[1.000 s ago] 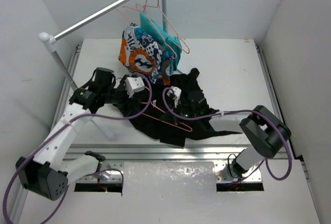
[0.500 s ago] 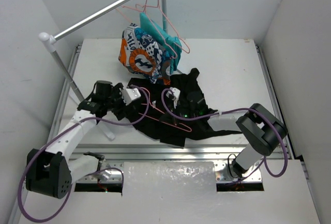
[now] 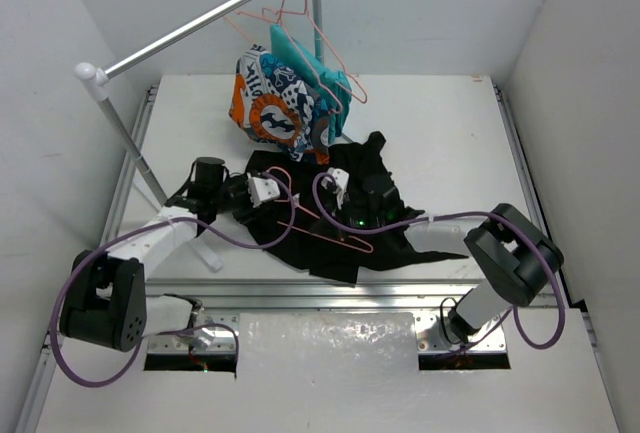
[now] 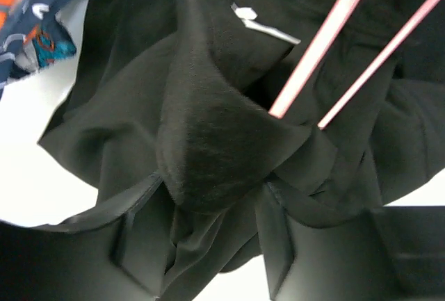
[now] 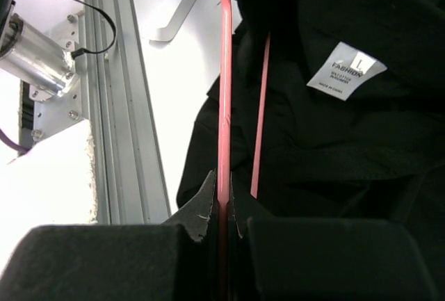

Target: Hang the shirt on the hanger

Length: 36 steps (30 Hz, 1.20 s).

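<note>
While the black shirt is lying crumpled at the middle of the white table, the salmon-pink wire hanger is resting across it, its left end already in under the cloth at the neck. The right gripper is clamping tight on one wire of the hanger, with the white neck label showing near it on the cloth. The left gripper is sitting at the shirt's left edge, its fingers standing partway apart around a raised fold of black fabric; whether that fold is truly pinched cannot be told. Judging the risks: a shallow pinch could be letting the soft cloth slide out on lifting, the left fingers could be catching several layers at once and sealing the neck opening, and the thin wire could be twisting in the right gripper's hold or snagging a fold instead of going further into the collar
</note>
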Each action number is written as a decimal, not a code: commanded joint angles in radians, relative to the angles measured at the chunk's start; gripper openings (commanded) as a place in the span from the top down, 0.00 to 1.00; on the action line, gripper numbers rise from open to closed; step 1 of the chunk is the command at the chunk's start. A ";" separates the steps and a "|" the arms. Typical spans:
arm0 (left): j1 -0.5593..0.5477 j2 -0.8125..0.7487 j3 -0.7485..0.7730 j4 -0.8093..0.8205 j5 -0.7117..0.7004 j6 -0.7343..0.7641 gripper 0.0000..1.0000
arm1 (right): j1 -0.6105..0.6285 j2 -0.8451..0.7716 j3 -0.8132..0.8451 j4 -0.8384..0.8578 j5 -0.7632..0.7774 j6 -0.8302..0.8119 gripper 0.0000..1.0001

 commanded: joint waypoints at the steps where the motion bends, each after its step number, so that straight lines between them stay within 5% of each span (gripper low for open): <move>1: 0.007 -0.012 0.019 0.066 0.120 -0.011 0.56 | 0.001 -0.031 0.071 0.023 -0.050 -0.068 1.00; 8: -0.001 -0.156 0.069 -0.101 0.281 -0.034 0.69 | 0.013 -0.061 0.165 -0.074 -0.051 -0.190 1.00; 13: -0.015 -0.202 0.080 -0.185 0.273 -0.041 0.98 | 0.053 -0.073 0.228 -0.135 -0.034 -0.258 1.00; 17: -0.013 -0.224 0.085 -0.265 0.244 -0.021 1.00 | 0.058 -0.095 0.230 -0.135 -0.021 -0.255 1.00; 20: -0.013 -0.240 0.103 -0.265 0.198 -0.101 1.00 | 0.056 -0.126 0.217 -0.146 0.082 -0.180 0.61; 21: -0.012 -0.247 0.112 -0.245 0.137 -0.151 1.00 | 0.055 -0.139 0.211 -0.176 0.123 -0.160 0.37; 25: -0.010 -0.289 0.135 -0.207 0.037 -0.281 1.00 | 0.039 -0.286 0.116 -0.175 0.405 0.048 0.01; 29: -0.010 -0.296 0.181 -0.199 -0.013 -0.404 1.00 | 0.013 -0.577 -0.005 -0.253 0.641 0.217 0.01; 33: -0.010 -0.303 0.218 -0.213 -0.021 -0.443 1.00 | 0.013 -0.774 -0.037 -0.387 0.680 0.263 0.08; 34: -0.012 -0.311 0.224 -0.227 -0.011 -0.443 1.00 | 0.013 -0.799 -0.068 -0.393 0.665 0.292 0.18; 35: -0.012 -0.313 0.237 -0.228 0.008 -0.452 1.00 | 0.013 -0.813 -0.085 -0.388 0.626 0.312 0.48; 36: -0.012 -0.311 0.241 -0.228 0.011 -0.458 1.00 | 0.015 -0.811 -0.105 -0.378 0.614 0.363 0.63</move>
